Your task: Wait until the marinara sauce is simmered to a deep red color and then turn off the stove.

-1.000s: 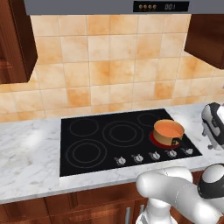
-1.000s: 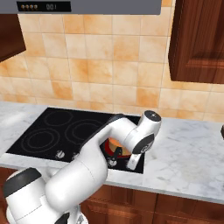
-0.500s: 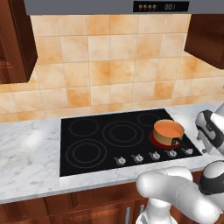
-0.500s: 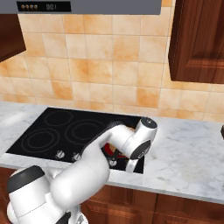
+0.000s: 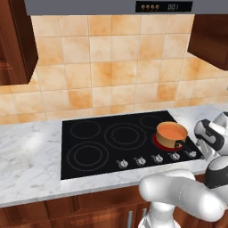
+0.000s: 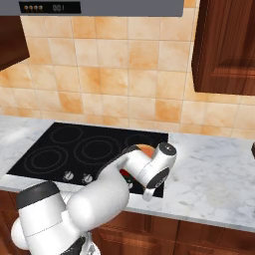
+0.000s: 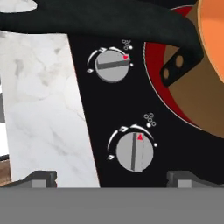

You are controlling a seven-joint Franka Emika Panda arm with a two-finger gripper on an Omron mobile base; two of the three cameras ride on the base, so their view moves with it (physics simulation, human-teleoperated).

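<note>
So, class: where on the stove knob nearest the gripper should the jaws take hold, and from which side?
Grip the raised bar across the face of the near knob, one jaw on each long side. Come straight down from above: the knob lies flat on the stove and the gripper hangs right over it.

- Light is even and fairly bright, with no visible lamp.
- A pale sheen lies on the marble counter point(image 5: 31, 147) left of the stove point(image 5: 102, 147).
- The burner ring point(image 7: 153, 83) under the pot glows red.
- Renders look soft and slightly blurred; the hand view is coarse, and a dark handle point(image 7: 109, 19) crosses its top.
</note>
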